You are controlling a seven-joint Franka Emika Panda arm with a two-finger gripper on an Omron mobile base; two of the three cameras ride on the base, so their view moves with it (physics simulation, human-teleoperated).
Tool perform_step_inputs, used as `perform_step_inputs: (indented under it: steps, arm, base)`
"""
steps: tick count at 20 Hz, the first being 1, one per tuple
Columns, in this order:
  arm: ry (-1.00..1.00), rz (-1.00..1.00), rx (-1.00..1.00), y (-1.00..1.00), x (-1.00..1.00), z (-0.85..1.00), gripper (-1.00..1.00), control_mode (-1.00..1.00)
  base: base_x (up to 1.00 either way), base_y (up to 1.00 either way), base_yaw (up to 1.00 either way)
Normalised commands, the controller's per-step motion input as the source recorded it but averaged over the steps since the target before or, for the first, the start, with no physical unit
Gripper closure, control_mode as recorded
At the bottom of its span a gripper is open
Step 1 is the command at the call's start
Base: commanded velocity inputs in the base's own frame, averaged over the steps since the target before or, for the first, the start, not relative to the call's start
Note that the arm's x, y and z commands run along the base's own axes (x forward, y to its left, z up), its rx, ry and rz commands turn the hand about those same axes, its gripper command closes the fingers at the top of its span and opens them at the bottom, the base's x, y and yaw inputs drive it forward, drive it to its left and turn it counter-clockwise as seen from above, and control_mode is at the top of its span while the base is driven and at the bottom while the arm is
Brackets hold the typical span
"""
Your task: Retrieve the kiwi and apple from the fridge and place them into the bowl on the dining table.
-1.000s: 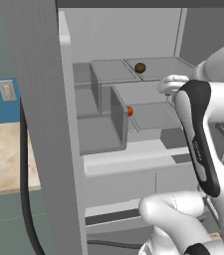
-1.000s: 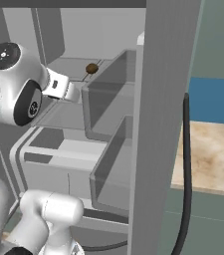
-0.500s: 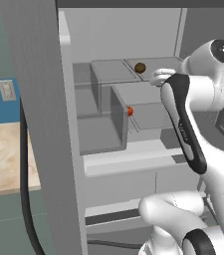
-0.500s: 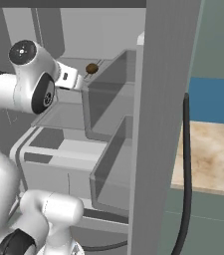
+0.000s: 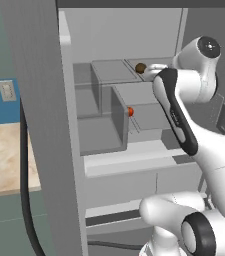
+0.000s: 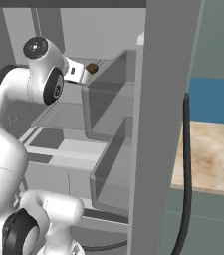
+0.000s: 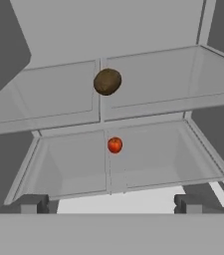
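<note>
The fridge [image 5: 44,100] stands open, its grey shelves bare but for two fruits. The kiwi [image 7: 107,81] — a small brown oval — lies on the upper shelf, near the seam between two shelf panels; the apple [image 7: 115,145], red-orange and round, sits on the shelf just below it, nearly in line beneath the kiwi. The pincer [image 7: 111,204] is spread wide with nothing between its two dark tips, pointed into the fridge and apart from both fruits. From the left base view the white arm [image 5: 176,115] reaches up toward the upper shelf, its hand just beside the kiwi. Beyond the fridge's side wall a beige marbled worktop [image 6: 210,154] shows — a kitchen counter.
</note>
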Motion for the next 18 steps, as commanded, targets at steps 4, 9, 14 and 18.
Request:
perform_step_inputs:
  steps: [4, 9, 14, 18]
  arm:
    - [0.03, 0.0, 0.0, 0.0, 0.52, 0.0, -1.0, -1.0]
    - [0.04, 0.0, 0.0, 0.0, 0.64, 0.04, -1.0, -1.0]
    - [0.04, 0.0, 0.0, 0.0, 0.59, 0.09, -1.0, -1.0]
    - [0.0, 0.0, 0.0, 0.0, 0.45, 0.03, -1.0, -1.0]
  base:
    - [0.0, 0.0, 0.0]
    - [0.0, 0.0, 0.0]
    - [0.0, 0.0, 0.0]
    - [0.0, 0.0, 0.0]
